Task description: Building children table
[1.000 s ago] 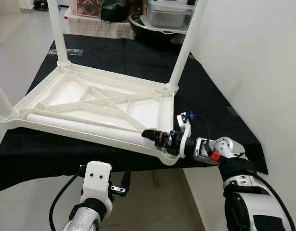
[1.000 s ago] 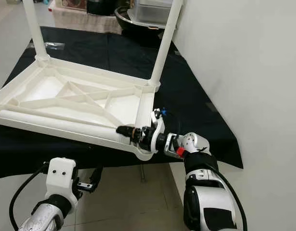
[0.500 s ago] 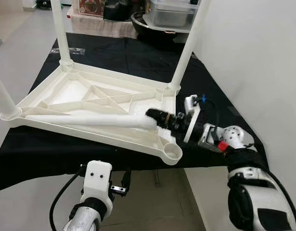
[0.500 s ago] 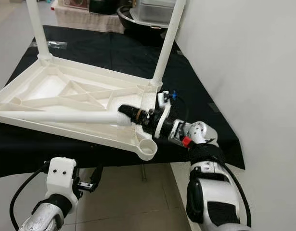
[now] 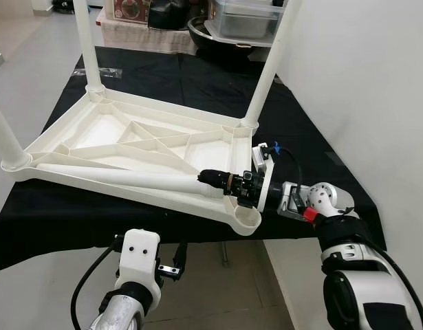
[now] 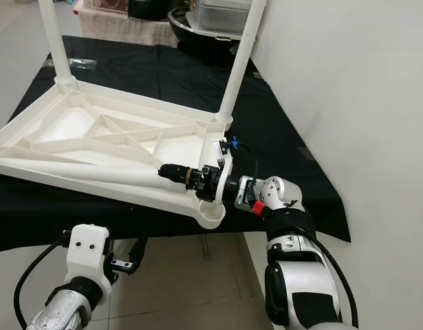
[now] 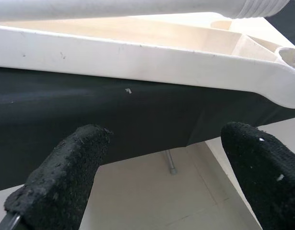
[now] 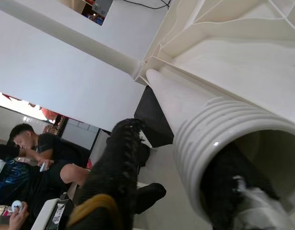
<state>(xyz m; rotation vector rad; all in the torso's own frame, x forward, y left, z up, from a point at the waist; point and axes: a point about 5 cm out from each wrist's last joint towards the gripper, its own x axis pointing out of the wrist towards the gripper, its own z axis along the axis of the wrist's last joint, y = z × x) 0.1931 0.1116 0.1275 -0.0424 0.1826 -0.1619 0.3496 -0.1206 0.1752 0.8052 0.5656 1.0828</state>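
White threaded table leg in right end effector

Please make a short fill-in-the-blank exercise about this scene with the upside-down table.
1. The right end effector holds the loose white ____.
2. The upside-down tabletop lies on a ____ cloth.
3. ____ legs already stand upright in the tabletop's corners.
4. The left end effector is ____.

Missing words: leg; black; Three; open
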